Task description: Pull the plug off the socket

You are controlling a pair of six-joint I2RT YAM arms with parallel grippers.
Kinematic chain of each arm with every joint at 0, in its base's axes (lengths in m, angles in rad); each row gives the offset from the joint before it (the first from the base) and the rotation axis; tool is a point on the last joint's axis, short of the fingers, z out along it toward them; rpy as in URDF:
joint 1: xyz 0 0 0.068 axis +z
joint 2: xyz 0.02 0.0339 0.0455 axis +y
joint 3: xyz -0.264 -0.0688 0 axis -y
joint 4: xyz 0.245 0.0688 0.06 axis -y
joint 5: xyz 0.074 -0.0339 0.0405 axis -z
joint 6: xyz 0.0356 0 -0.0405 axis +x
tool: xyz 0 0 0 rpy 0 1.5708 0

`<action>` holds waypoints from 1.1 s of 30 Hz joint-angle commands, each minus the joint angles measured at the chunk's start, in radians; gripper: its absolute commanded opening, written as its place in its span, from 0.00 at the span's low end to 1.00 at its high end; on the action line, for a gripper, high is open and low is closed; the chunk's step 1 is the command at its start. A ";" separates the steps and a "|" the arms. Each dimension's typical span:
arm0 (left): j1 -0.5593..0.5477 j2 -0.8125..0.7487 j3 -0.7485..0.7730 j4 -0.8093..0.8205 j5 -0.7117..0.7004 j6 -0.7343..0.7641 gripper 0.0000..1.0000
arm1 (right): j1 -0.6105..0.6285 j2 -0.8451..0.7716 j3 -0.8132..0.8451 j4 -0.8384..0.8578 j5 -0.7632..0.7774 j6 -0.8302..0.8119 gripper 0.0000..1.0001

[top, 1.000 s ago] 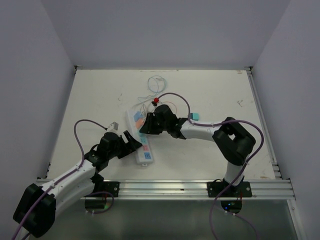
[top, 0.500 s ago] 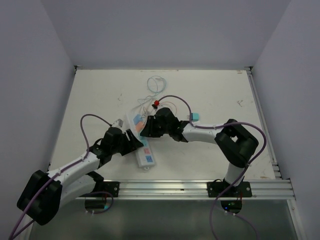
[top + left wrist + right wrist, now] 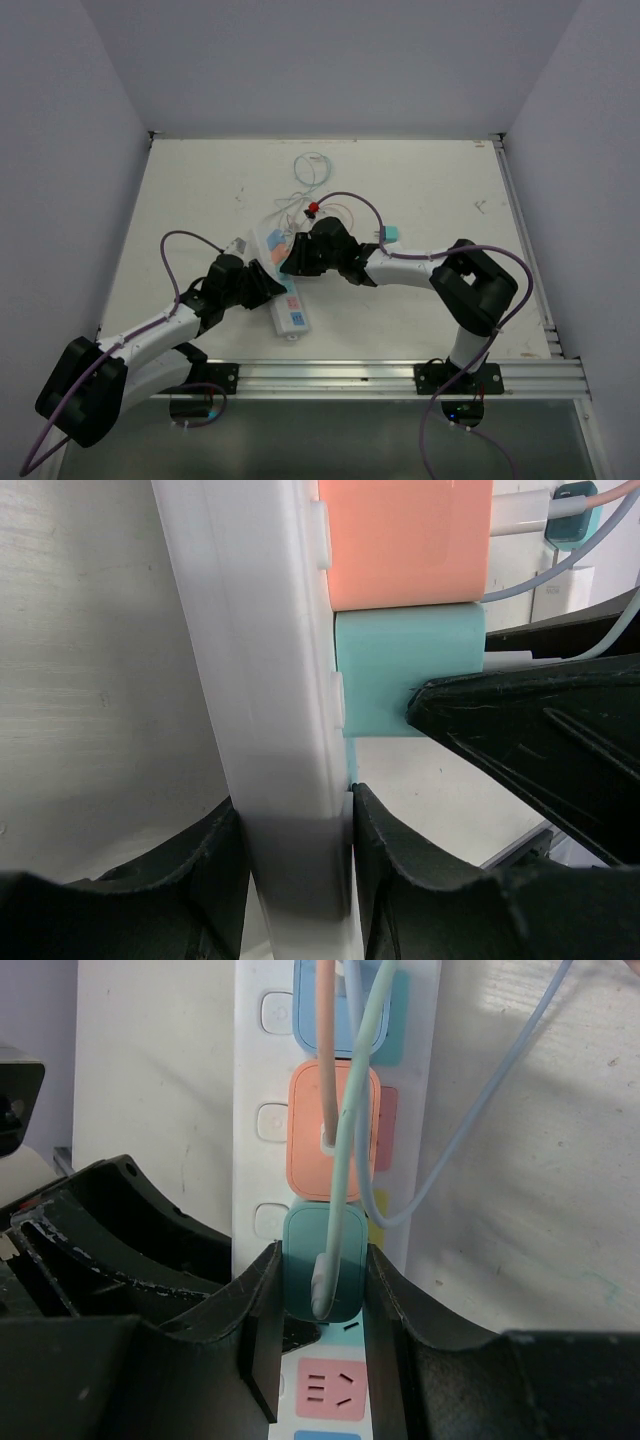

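Note:
The socket (image 3: pixel 294 312) is a long white power strip lying slantwise mid-table. My left gripper (image 3: pixel 267 291) is shut on its near part: in the left wrist view the two black fingers press on both faces of the white body (image 3: pixel 270 680), the left gripper (image 3: pixel 293 810) closed round it. A teal plug (image 3: pixel 323 1260) sits in the strip below an orange plug (image 3: pixel 333 1125) and a blue one (image 3: pixel 345 1010). My right gripper (image 3: pixel 322 1280) is shut on the teal plug, one finger against each side. In the left wrist view the teal plug (image 3: pixel 405 670) shows with a right finger (image 3: pixel 540 730) on it.
Thin cables run from the plugs and loop (image 3: pixel 312 168) toward the back of the table. A small red piece (image 3: pixel 312 205) sits on my right arm's wrist. A pink outlet label (image 3: pixel 332 1388) lies just below the teal plug. A metal rail (image 3: pixel 400 375) lines the near edge.
My left arm has stayed at the strip and its jaws have closed from wide open onto the white body. The right gripper has stayed shut on the teal plug.

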 commanded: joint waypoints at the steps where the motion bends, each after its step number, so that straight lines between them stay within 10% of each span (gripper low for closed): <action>1: -0.002 -0.006 -0.037 0.029 -0.018 -0.027 0.00 | 0.023 -0.042 -0.029 0.036 -0.036 -0.002 0.00; 33: -0.002 -0.147 -0.136 -0.157 -0.177 -0.205 0.00 | -0.009 -0.195 -0.084 0.068 0.009 0.033 0.00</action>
